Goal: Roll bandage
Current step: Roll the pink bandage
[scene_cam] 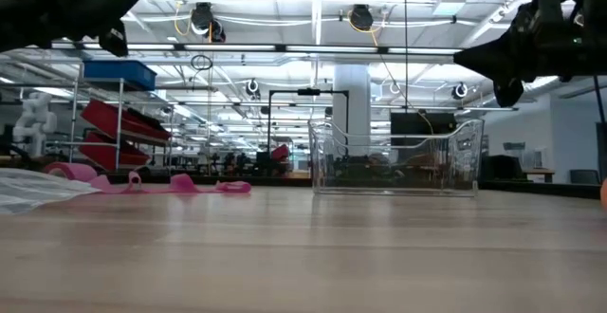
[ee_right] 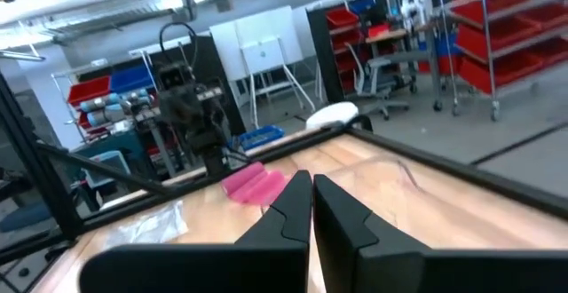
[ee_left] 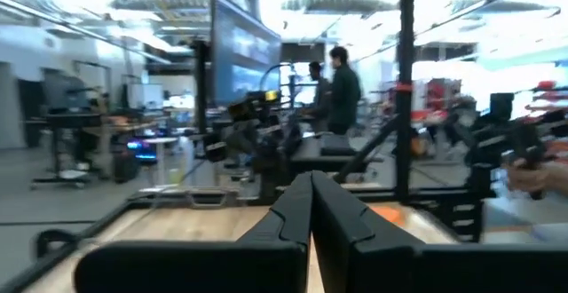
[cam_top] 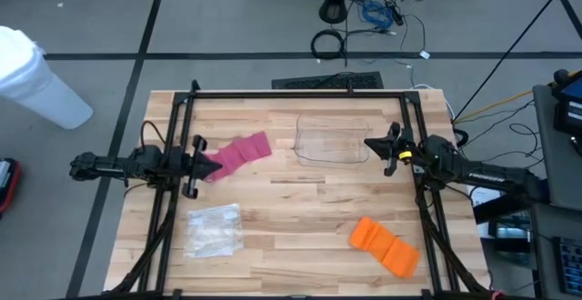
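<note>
A pink bandage [cam_top: 238, 155] lies partly unrolled and flat on the wooden table, left of centre; it also shows in the low view [scene_cam: 152, 182] and the right wrist view [ee_right: 253, 184]. My left gripper [cam_top: 202, 161] hovers shut just left of the bandage's near end, well above the table [ee_left: 311, 179]. My right gripper [cam_top: 371, 144] is shut too, raised at the right side beside a clear container [cam_top: 333, 139], and it points toward the table's left [ee_right: 311, 179]. Neither gripper touches anything.
The clear plastic container [scene_cam: 394, 156] stands at the far middle of the table. An orange bandage [cam_top: 385, 245] lies near the front right. A clear plastic bag [cam_top: 214, 229] lies near the front left. A black frame [cam_top: 300, 94] borders the table. People stand in the room beyond.
</note>
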### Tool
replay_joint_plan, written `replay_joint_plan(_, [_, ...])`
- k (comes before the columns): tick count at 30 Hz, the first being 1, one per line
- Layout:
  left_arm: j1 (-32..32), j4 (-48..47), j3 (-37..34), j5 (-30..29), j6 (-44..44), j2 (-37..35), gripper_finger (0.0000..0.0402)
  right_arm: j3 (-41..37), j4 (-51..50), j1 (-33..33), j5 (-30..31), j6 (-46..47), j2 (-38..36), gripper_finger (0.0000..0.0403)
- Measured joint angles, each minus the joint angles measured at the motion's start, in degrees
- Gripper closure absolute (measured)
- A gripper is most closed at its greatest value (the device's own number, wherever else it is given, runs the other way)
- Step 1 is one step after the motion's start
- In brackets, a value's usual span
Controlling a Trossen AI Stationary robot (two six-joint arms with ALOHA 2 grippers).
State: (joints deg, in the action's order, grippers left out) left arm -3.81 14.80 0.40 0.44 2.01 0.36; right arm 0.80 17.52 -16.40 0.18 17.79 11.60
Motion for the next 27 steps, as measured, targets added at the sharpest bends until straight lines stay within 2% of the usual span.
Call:
replay_joint_plan(6, [0.0, -3.7, 0.0, -0.6, -0.1, 0.0, 0.0391, 0.1, 15.0, 0.0, -0.2, -4.4, 10.6, 0.0388])
replay_joint_plan(9, [0.0, -1.9, 0.0, -1.2, -0.7, 0.0, 0.0391, 1.4, 16.6, 0.3, -0.9, -5.0, 16.3, 0.0367])
replay_joint_plan(11, [0.0, -2.6, 0.7, -5.7, -3.8, 0.0, 0.0391, 2.4, 16.7, 1.2, -1.8, -5.2, 20.3, 0.0352])
replay_joint_plan(14, [-0.1, -9.8, 3.1, -13.9, -7.8, 1.6, 0.0391, 4.2, 16.5, 3.4, -2.0, -5.4, 26.6, 0.0327])
replay_joint_plan(16, [-0.1, -13.0, 4.3, -18.4, -9.4, 4.0, 0.0391, 5.7, 16.9, 4.8, -1.8, -5.6, 30.6, 0.031])
replay_joint_plan(19, [-0.1, -13.3, 7.2, -21.9, -10.6, 8.5, 0.0391, 8.5, 16.9, 6.2, -1.7, -5.2, 35.8, 0.0286])
replay_joint_plan(23, [-0.1, -18.8, 14.3, -23.3, -12.2, 16.3, 0.0391, 11.9, 15.7, 7.2, -1.4, -5.3, 40.6, 0.0267])
replay_joint_plan(27, [-0.1, -29.7, 23.1, -23.3, -15.3, 26.1, 0.0391, 14.4, 15.7, 7.1, -1.2, -7.9, 43.7, 0.0264])
